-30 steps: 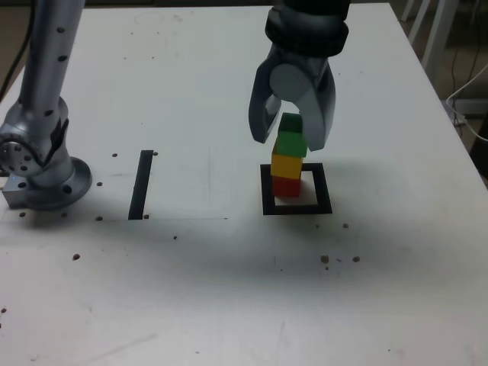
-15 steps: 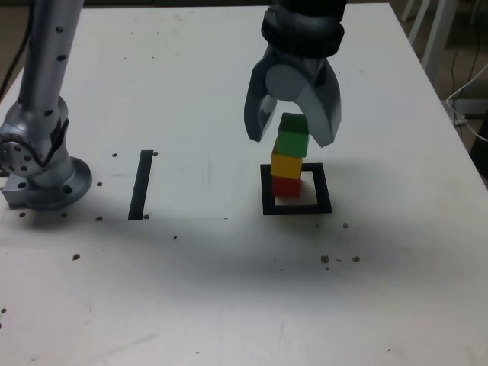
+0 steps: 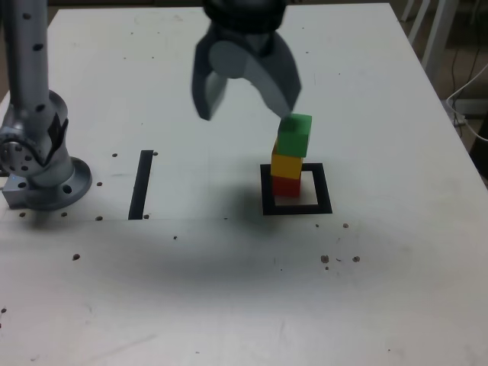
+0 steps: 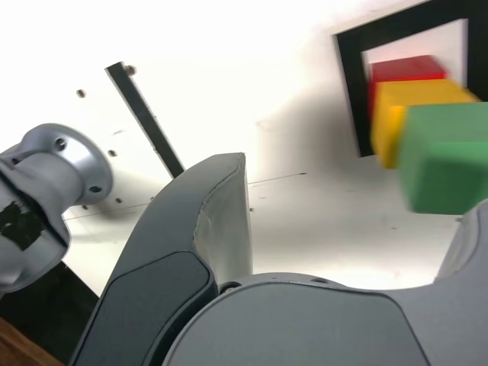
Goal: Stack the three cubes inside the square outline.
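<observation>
In the exterior view the three cubes stand as a stack: red (image 3: 286, 185) at the bottom, yellow (image 3: 286, 165) on it, green (image 3: 293, 136) on top, shifted a little to the exterior view's right and slightly tilted. The stack sits in the far-left part of the square outline (image 3: 297, 208). My gripper (image 3: 245, 113) hangs open above and to the exterior view's left of the stack, empty, one fingertip (image 3: 288, 113) close to the green cube's top corner. The wrist view shows the green cube (image 4: 446, 156), yellow cube (image 4: 404, 107), red cube (image 4: 404, 69) and outline (image 4: 351, 84) past a finger (image 4: 221, 206).
A narrow black strip (image 3: 141, 184) lies on the white table to the exterior view's left of the outline. The arm's grey base (image 3: 38, 168) stands at the far left. Small dark specks dot the table (image 3: 229, 290). White furniture legs (image 3: 435, 30) stand beyond the back right corner.
The jaws have spread wide and let go of the green cube. The gripper has moved up and to the exterior view's left, away from the stack; the green cube now sits slightly askew.
</observation>
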Robot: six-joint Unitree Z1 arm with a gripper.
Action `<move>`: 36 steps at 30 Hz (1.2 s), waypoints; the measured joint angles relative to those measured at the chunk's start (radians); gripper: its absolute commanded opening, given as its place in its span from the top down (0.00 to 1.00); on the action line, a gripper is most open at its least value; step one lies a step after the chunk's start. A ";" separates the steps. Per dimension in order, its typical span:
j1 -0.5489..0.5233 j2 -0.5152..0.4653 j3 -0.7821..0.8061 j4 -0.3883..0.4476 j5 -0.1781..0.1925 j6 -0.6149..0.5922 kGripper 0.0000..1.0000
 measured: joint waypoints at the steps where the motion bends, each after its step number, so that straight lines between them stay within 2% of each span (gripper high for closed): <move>1: 0.001 -0.016 0.026 -0.007 0.002 -0.005 0.01; 9: 0.015 -0.106 0.227 -0.088 -0.001 -0.031 0.01; 14: 0.037 -0.145 0.361 -0.168 -0.009 -0.040 0.01; 29: 0.163 -0.189 0.654 -0.351 -0.006 -0.032 0.01; 36: 0.189 -0.198 0.756 -0.430 -0.014 -0.030 0.01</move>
